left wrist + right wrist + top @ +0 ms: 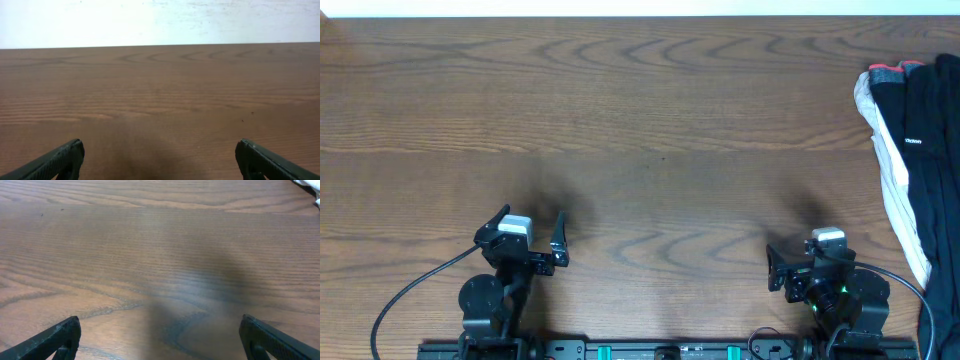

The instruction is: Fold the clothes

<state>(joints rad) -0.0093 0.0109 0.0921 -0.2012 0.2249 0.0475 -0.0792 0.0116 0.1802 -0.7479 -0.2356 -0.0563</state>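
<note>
The clothes [920,130] lie in a heap at the table's right edge in the overhead view: black garments with a small white logo, a white one along the left side and a red-edged one at the top. A sliver of them shows at the top right corner of the right wrist view [307,184]. My left gripper [530,232] is open and empty near the front left, also in its own view [160,157]. My right gripper [808,262] is open and empty near the front right, also in its own view [160,335], well short of the heap.
The brown wooden table [640,130] fills the views. A white wall runs along its far edge [160,20]. Black cables trail from both grippers to the front edge.
</note>
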